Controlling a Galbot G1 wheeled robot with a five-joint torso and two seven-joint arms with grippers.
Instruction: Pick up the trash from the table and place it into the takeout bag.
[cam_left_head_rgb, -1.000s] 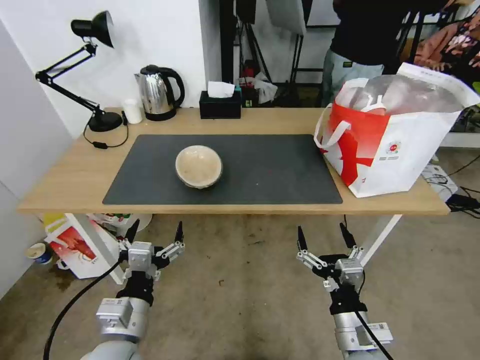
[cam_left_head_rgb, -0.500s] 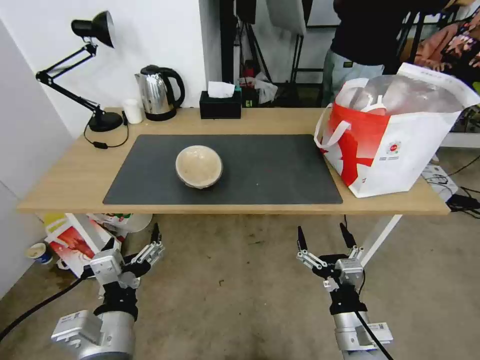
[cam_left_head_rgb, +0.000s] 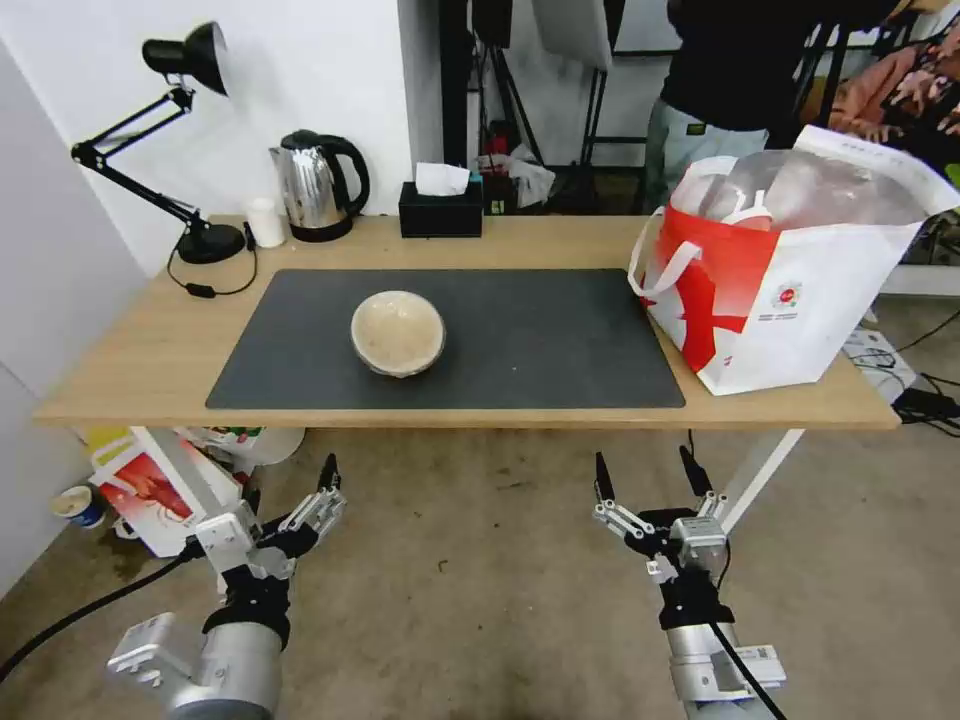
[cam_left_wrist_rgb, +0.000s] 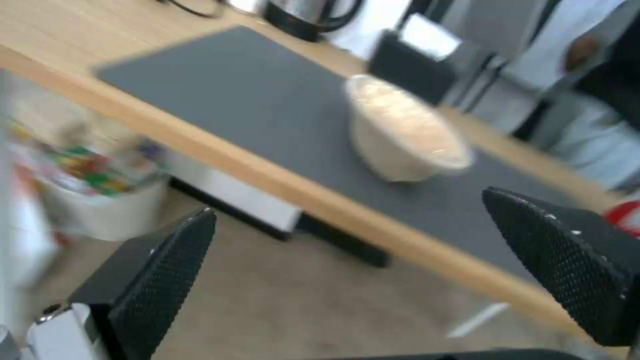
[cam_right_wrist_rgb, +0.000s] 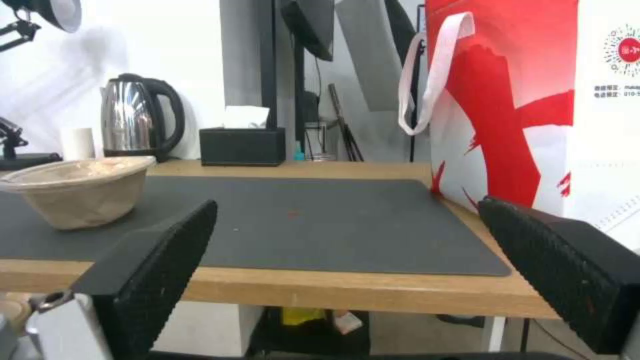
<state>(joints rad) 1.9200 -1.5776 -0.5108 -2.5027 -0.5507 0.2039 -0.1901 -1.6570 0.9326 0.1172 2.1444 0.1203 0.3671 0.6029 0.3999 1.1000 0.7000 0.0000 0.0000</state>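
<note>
- One piece of trash sits on your table: the beige paper bowl, upright on the dark grey mat, left of the mat's middle.
- Your takeout bag stands at the right end of the table, just beside the mat's right edge, mouth open, foil lining showing, well apart from the bowl.
- Your left gripper is held out in front of the near table edge on the left, over the floor, fingers spread wide, holding nothing; its wrist view looks across at the bowl.
- Your right gripper is held out in front of the near edge on the right, fingers wide apart, empty.
- Along the far edge you have a steel kettle, a black tissue box and a desk lamp.
</note>
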